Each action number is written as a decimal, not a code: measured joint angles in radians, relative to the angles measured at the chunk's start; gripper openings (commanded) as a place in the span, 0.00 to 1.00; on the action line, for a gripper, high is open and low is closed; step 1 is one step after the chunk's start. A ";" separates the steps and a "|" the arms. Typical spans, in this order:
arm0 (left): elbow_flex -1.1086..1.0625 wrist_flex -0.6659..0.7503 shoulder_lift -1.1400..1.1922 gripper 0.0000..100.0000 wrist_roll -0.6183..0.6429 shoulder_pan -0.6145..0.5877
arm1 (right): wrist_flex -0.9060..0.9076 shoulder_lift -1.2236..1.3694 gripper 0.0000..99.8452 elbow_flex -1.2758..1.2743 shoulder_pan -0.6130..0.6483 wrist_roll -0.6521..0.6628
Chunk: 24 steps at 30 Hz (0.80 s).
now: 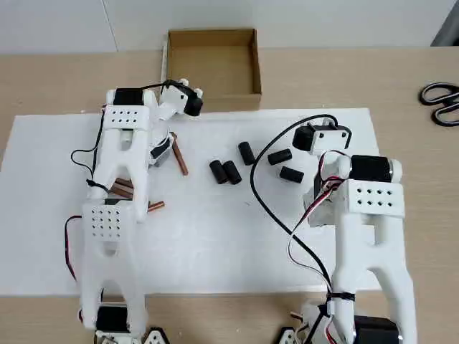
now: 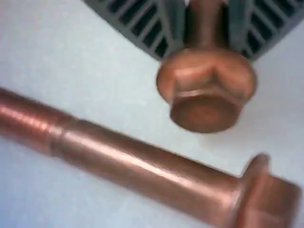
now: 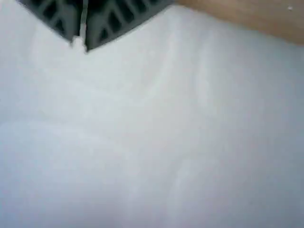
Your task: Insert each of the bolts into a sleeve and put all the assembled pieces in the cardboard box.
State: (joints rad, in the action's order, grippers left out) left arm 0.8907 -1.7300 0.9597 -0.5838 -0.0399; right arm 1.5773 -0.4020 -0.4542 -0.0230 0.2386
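The left gripper (image 2: 205, 23), clamped on a copper bolt (image 2: 206, 90) close beside a loose bolt (image 2: 142, 166), could knock that one rolling; the right gripper (image 3: 81, 40) is closed, empty.

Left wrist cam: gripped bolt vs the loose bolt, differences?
The gripped bolt is clamped in the left gripper; the loose bolt lies free on the white sheet. The gripped bolt points its head at the camera, shank mostly hidden; the loose bolt shows its long shank sideways. Both are copper-coloured with flanged hex heads.
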 measured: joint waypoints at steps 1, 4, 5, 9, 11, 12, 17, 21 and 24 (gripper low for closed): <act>0.000 0.000 0.000 0.00 0.000 0.000 | 0.000 0.000 0.00 0.000 0.000 0.000; 0.000 0.000 0.000 0.00 0.000 0.000 | 0.000 0.000 0.00 0.000 0.000 0.000; 0.000 0.000 0.000 0.00 0.000 0.000 | 0.000 0.000 0.00 0.000 0.000 0.000; 0.061 -0.011 0.005 0.00 0.003 0.000 | 0.000 0.000 0.00 0.000 0.000 0.000; 0.114 -0.005 0.006 0.00 0.023 -0.008 | 0.000 0.000 0.00 0.000 0.000 0.000; 0.138 -0.006 0.003 0.00 0.035 -0.009 | 0.000 0.000 0.00 0.000 0.000 0.000; 0.186 -0.009 -0.106 0.00 0.137 0.008 | 0.000 0.000 0.00 0.000 0.000 0.000; 0.186 -0.009 -0.255 0.00 0.222 0.031 | 0.000 0.003 0.00 0.000 0.000 0.000; 0.186 -0.009 -0.350 0.00 0.287 0.041 | 0.000 0.003 0.00 0.000 0.015 0.000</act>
State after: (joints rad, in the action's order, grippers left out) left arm 1.0764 -1.7392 0.6099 -0.2969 0.0015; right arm 1.5773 -0.3989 -0.4542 -0.0077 0.2386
